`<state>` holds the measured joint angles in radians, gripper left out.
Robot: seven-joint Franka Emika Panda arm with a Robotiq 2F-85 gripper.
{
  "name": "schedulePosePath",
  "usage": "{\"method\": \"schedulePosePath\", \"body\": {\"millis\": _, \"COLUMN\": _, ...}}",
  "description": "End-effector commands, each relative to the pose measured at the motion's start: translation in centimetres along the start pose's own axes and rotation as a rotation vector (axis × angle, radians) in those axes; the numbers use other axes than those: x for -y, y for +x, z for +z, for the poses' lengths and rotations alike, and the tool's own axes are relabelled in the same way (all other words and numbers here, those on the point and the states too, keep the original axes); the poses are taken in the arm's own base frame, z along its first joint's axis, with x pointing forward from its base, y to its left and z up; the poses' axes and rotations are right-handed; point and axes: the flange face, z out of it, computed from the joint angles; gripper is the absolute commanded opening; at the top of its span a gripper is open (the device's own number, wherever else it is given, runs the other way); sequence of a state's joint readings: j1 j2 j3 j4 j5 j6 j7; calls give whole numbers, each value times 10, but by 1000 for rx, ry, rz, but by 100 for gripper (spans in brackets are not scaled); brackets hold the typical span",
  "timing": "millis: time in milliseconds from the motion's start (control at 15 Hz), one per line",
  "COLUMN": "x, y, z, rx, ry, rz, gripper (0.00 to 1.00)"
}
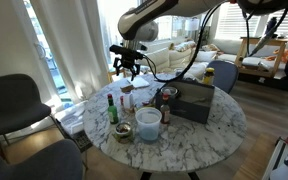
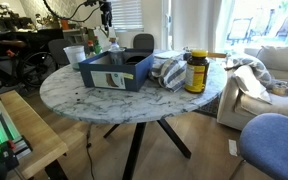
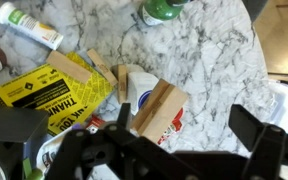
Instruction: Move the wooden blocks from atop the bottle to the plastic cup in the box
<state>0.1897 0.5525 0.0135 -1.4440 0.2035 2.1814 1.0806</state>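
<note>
pincer [image 1: 128, 70] hangs open above the table [image 1: 199, 135] (contents of the box [image 2: 112, 72] too small to discern).

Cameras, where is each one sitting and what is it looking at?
Exterior view: high beside the marble table, looking down across it toward the windows; arm and claw hang over it.
Exterior view: low, about table height, looking across the dark box; the arm shows small at the back.
Wrist view: on the wrist, looking straight down at clutter; the claw fills the bottom.
Shared: both exterior views show the box and table.
</note>
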Motion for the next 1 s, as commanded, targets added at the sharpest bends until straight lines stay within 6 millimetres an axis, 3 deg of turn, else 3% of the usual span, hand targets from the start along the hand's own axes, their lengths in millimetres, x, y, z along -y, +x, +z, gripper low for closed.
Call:
{"method": "schedulePosePath", "body": {"millis": 0, "x": 11, "y": -2, "z": 19, "rx": -11, "ry": 19, "rz": 198, "gripper": 100}}
{"method": "schedulePosePath", "body": {"millis": 333, "x": 8, "y": 8, "z": 31, "rx": -28, "ry": 22, "rz": 468, "gripper": 100}}
{"method": "schedulePosePath", "body": {"millis": 800, "x": -11, "y": 43, "z": 60, "rx": -20, "ry": -64, "rz": 833, "gripper": 100}}
{"method": "schedulePosePath", "body": {"millis": 867, "x": -13, "y": 49, "z": 65, "rx": -5, "ry": -81, "rz": 879, "gripper": 83}}
{"method": "schedulePosePath", "body": {"millis": 933, "x": -14, "y": 52, "z": 69, "rx": 3, "ry": -94, "rz": 909, "gripper": 73}}
